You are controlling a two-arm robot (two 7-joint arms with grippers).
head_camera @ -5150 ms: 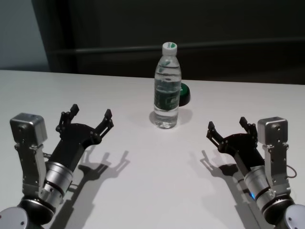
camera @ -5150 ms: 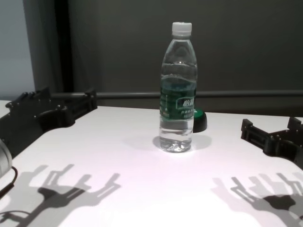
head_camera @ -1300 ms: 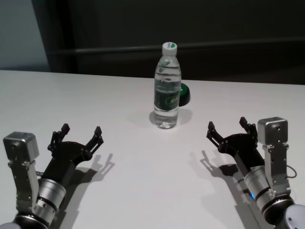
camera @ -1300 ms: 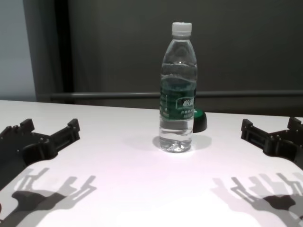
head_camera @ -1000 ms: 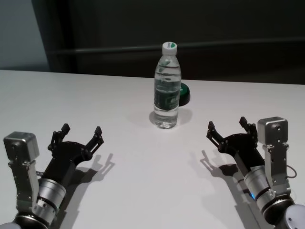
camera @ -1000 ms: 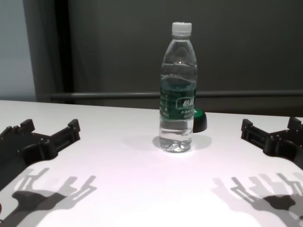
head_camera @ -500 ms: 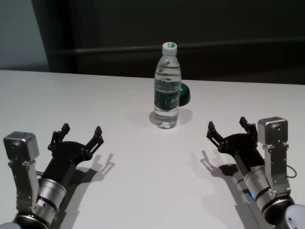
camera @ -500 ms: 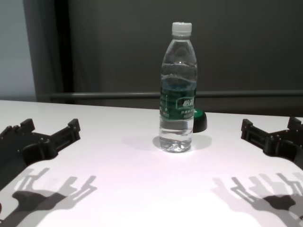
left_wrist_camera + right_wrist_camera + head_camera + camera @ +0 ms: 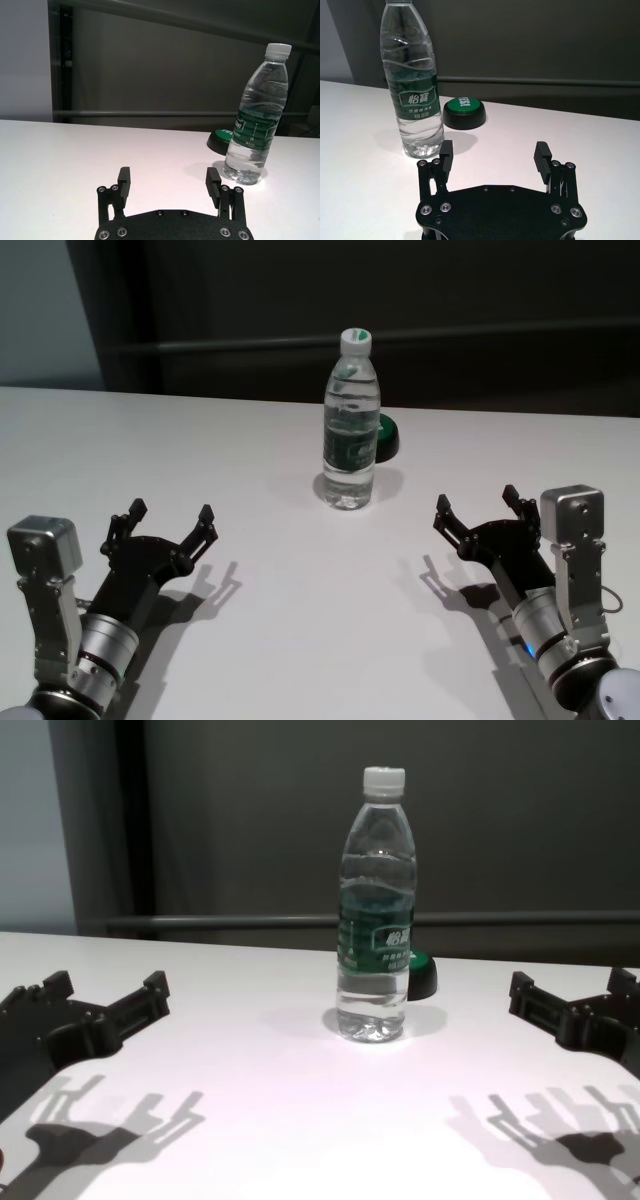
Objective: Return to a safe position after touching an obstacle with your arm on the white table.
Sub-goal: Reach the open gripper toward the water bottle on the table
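The obstacle, a clear water bottle (image 9: 351, 425) with a white cap and green label, stands upright mid-table on the white table (image 9: 300, 610). It also shows in the chest view (image 9: 375, 910), the left wrist view (image 9: 255, 117) and the right wrist view (image 9: 415, 85). My left gripper (image 9: 168, 522) is open and empty at the near left, well apart from the bottle; it shows in its wrist view (image 9: 170, 184). My right gripper (image 9: 480, 508) is open and empty at the near right, also apart from the bottle (image 9: 495, 157).
A small black dome with a green top (image 9: 386, 436) sits just behind and right of the bottle. A dark wall with a rail (image 9: 240, 921) runs behind the table's far edge.
Since about five seconds ago my left gripper has drawn back toward me and lowered, away from the bottle. In the last second nothing has moved.
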